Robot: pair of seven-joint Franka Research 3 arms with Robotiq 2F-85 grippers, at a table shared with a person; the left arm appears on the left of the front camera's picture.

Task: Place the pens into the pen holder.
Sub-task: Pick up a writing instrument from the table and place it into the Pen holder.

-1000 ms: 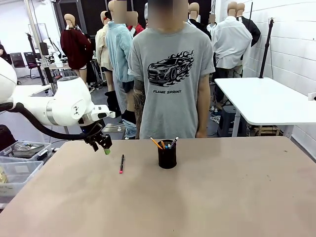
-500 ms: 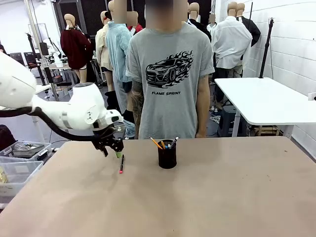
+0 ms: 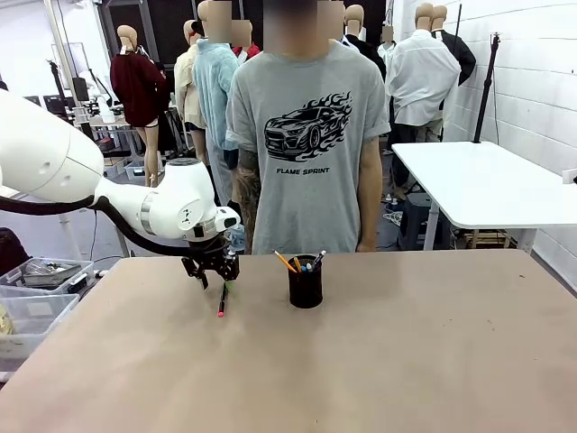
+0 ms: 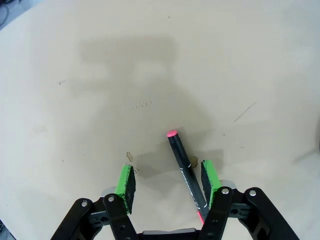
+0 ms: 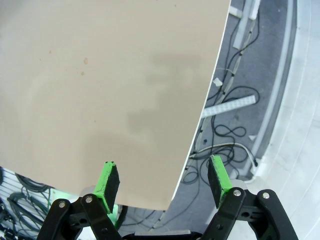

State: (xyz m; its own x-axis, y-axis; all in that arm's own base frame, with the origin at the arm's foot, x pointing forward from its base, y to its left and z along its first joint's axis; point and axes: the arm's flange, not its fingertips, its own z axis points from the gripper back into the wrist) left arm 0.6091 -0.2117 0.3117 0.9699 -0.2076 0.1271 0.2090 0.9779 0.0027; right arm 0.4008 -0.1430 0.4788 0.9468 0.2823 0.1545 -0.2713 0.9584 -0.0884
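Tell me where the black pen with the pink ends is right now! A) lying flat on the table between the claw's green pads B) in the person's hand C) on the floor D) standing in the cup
A, because the black pen lies flat on the table, with the open left claw over it, nearer one green pad than the other.

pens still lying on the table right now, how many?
1. The black pen with pink ends lies flat on the table, left of the pen holder, between the open left claw's pads. Other pens stand in the holder.
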